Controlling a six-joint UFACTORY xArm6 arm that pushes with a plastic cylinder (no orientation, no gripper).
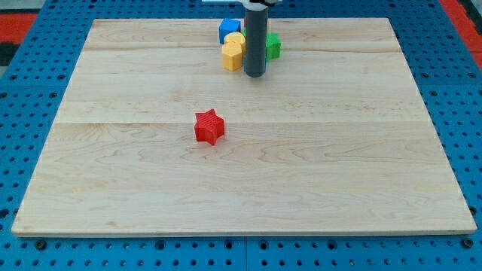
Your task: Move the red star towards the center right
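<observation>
The red star [209,126] lies alone on the wooden board, a little left of the board's middle. My tip [254,74] is at the lower end of the dark rod, near the view's top, well above and to the right of the red star. The tip stands just right of a yellow hexagon-like block [232,56] and touches or nearly touches the cluster there.
A cluster sits at the top centre: a blue block [227,29], a second yellow block [236,39] and a green block [273,46], partly hidden by the rod. The wooden board [376,150] rests on a blue pegboard table [22,113].
</observation>
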